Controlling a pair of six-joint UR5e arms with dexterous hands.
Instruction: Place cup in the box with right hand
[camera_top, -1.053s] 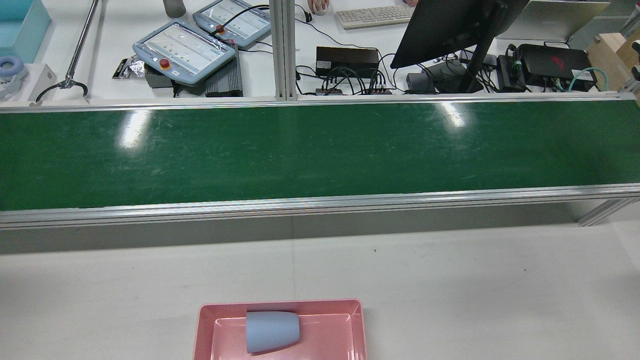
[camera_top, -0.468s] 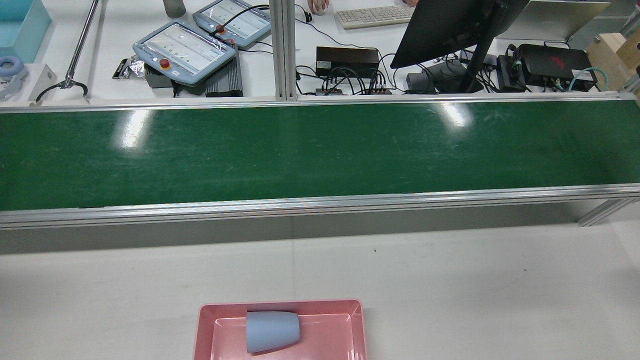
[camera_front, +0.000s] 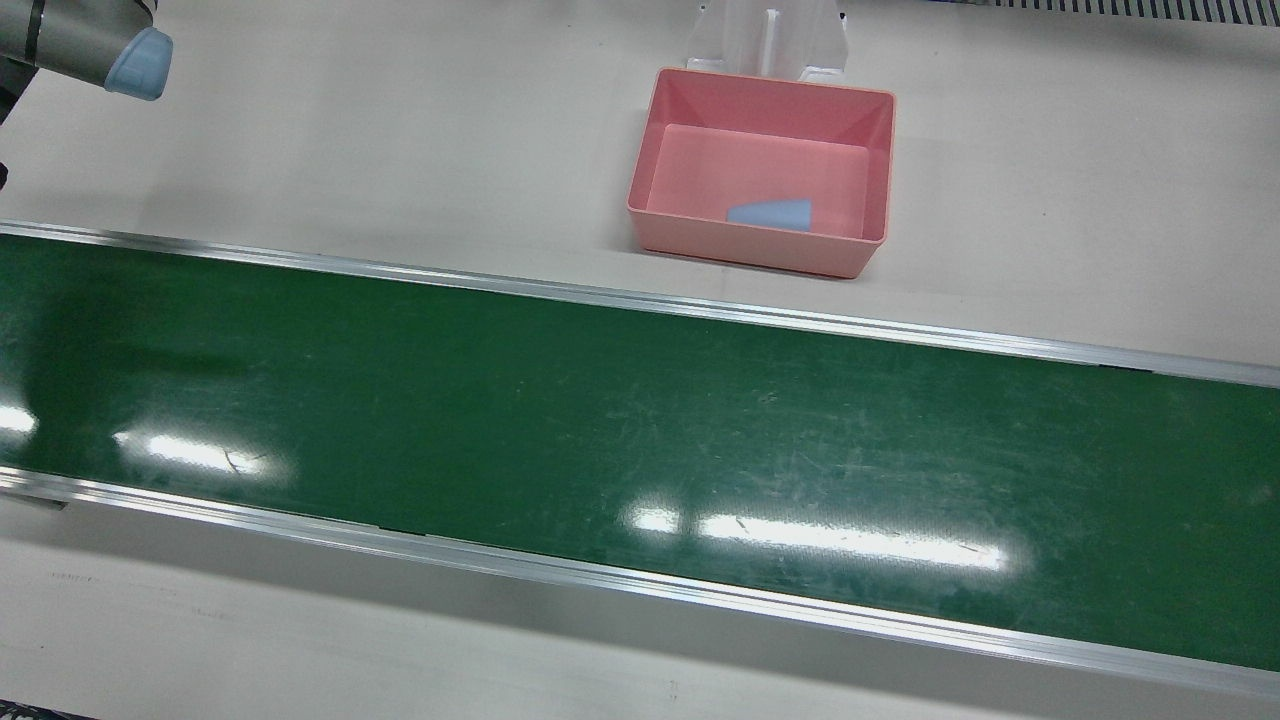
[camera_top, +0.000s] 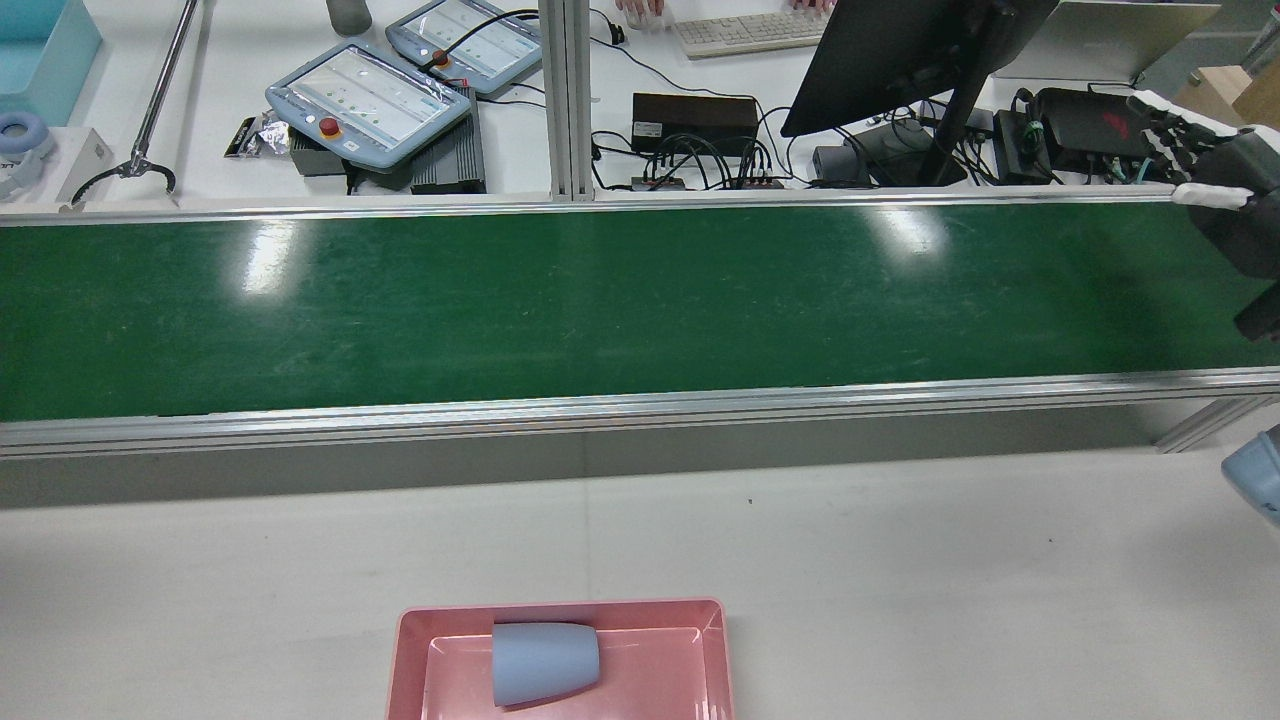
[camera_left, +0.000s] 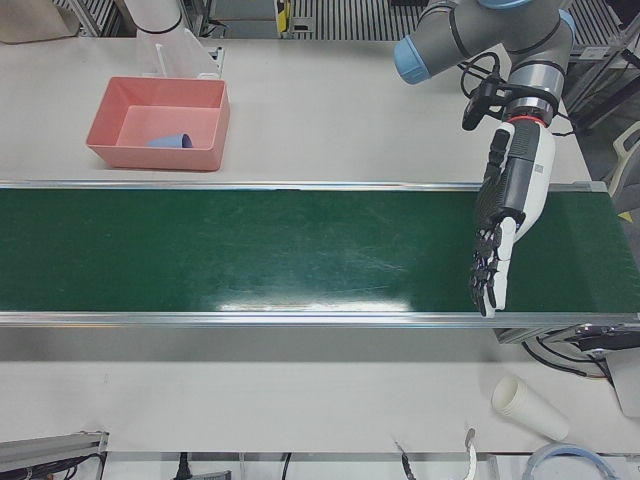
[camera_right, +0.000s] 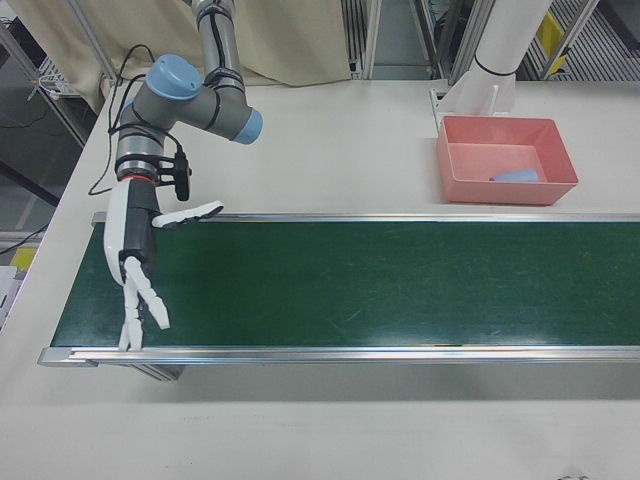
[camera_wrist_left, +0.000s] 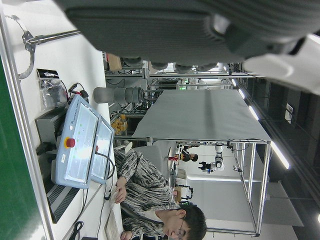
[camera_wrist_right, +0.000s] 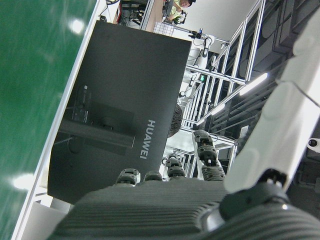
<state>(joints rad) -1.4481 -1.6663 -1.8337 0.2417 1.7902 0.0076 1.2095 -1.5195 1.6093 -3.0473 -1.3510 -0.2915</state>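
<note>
A blue-grey cup (camera_top: 545, 662) lies on its side inside the pink box (camera_top: 560, 610), near the box's wall that faces the belt; the cup (camera_front: 769, 212) also shows in the front view. My right hand (camera_right: 140, 265) hangs over the far end of the green belt, fingers spread, holding nothing, far from the box (camera_right: 500, 192). In the rear view the right hand (camera_top: 1215, 190) shows at the right edge. My left hand (camera_left: 505, 225) hangs open over the opposite end of the belt, fingers pointing down, also empty.
The green conveyor belt (camera_front: 640, 430) with metal rails runs across the table between me and the operators' desk. On that desk are teach pendants (camera_top: 365, 100), a monitor (camera_top: 900, 55) and cables. Stacked paper cups (camera_left: 528, 407) lie beyond the belt. A seated person (camera_wrist_left: 150, 185) shows in the left hand view.
My right hand and part of its arm have come into the rear view at the right edge. The cup and the box have not moved.
</note>
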